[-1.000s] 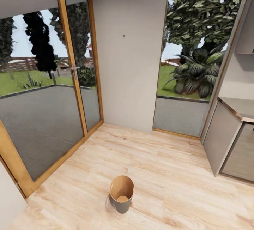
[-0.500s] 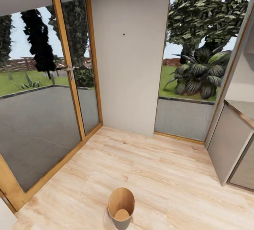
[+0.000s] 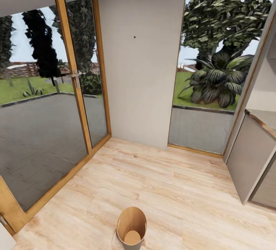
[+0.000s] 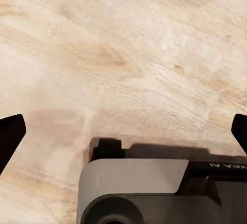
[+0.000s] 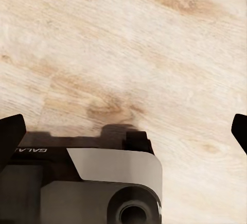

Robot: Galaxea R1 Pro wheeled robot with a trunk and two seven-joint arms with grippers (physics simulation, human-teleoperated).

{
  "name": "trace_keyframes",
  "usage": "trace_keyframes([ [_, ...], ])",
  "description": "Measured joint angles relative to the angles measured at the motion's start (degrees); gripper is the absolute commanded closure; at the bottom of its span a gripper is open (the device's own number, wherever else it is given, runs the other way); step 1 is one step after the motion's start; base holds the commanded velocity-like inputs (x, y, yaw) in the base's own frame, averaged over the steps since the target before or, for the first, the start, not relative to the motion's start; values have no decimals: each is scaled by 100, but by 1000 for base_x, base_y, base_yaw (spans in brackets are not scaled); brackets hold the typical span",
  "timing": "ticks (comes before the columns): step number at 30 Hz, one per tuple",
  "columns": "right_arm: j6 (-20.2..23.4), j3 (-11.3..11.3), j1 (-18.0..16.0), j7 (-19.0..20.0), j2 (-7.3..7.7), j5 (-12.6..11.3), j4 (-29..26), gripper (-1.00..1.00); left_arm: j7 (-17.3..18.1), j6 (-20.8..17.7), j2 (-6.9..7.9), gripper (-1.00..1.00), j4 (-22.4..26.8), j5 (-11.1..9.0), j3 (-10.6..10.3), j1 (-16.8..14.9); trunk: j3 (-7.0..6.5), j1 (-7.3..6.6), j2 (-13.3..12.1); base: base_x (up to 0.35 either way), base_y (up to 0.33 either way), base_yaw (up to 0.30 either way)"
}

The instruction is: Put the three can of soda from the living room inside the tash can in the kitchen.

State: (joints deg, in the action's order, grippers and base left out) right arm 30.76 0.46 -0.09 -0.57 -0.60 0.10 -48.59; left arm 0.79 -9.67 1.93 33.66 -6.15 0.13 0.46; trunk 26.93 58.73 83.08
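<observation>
Low in the head view, the bin stands upright on the floor, mouth up, centred before the robot. Left wrist: the left tool gapes wide, empty, bin edge ahead. Right wrist: the right tool likewise gapes empty over floor.

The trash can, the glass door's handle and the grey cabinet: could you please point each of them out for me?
trash can (image 3: 125, 220): head view, on its tan inner wall.
door handle (image 3: 75, 75): head view, on the lever at the wooden frame.
grey cabinet (image 3: 247, 155): head view, on its side panel.
</observation>
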Motion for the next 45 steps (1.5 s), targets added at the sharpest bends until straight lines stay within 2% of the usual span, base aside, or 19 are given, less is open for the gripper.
trace_keyframes([
  [26,-48,-5,0,6,-1,-21,1,-100,8,-15,-9,-100,18,-15,12,2,0,0,0,0,0,0],
  [34,-345,-11,0,42,-1,-21,7,-100,7,-17,-9,-100,10,-18,14,3,0,0,0,0,0,0],
  [45,-370,-2,0,56,0,-8,195,-100,1,-22,-38,-100,12,-8,8,1,0,0,0,0,0,0],
])
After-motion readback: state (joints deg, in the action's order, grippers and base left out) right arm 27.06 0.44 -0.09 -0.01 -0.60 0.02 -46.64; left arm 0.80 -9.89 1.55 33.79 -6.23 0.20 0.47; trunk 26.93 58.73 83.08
